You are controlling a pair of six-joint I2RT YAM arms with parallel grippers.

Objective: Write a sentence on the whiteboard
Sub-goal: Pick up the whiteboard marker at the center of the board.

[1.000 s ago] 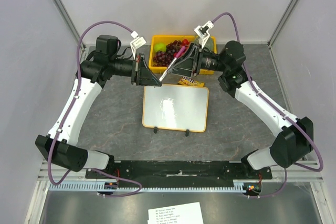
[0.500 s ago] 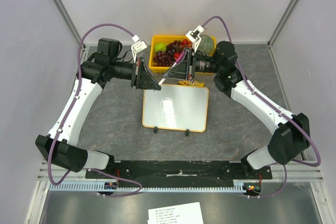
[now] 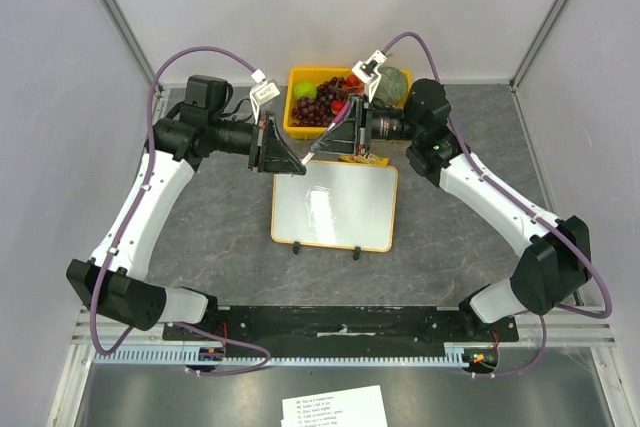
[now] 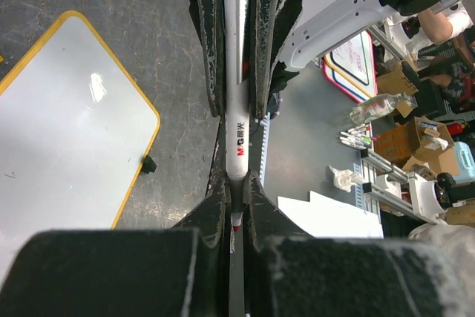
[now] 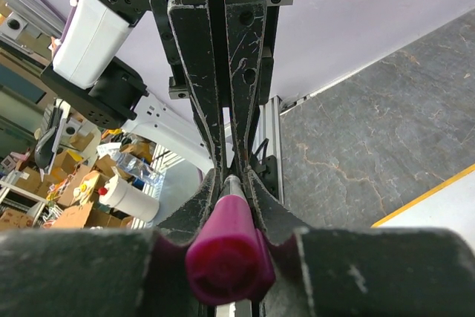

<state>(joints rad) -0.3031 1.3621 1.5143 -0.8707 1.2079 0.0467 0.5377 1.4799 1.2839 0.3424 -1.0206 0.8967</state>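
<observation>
Jaws of the right gripper [image 3: 320, 147] — narrowed since a second ago, I now see them pinching the white barrel. The left gripper [image 3: 303, 159] stays clamped on the white marker barrel [image 4: 237, 120]. Both hang over the far edge of the whiteboard [image 3: 335, 205] — flat on the table [image 3: 450, 237].

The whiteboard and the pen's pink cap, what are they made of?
The whiteboard: a glossy white panel, judging by the glare on it, probably coated; its orange frame looks like plastic. The pen's pink cap: smooth, one-coloured, probably plastic too.

Two arms [image 3: 135, 212] [image 3: 490, 197], one whiteboard [image 3: 335, 205], one marker [image 4: 236, 124] (pink-capped), one yellow fruit bin [image 3: 310, 71], one paper sheet [image 3: 335, 407]
</observation>
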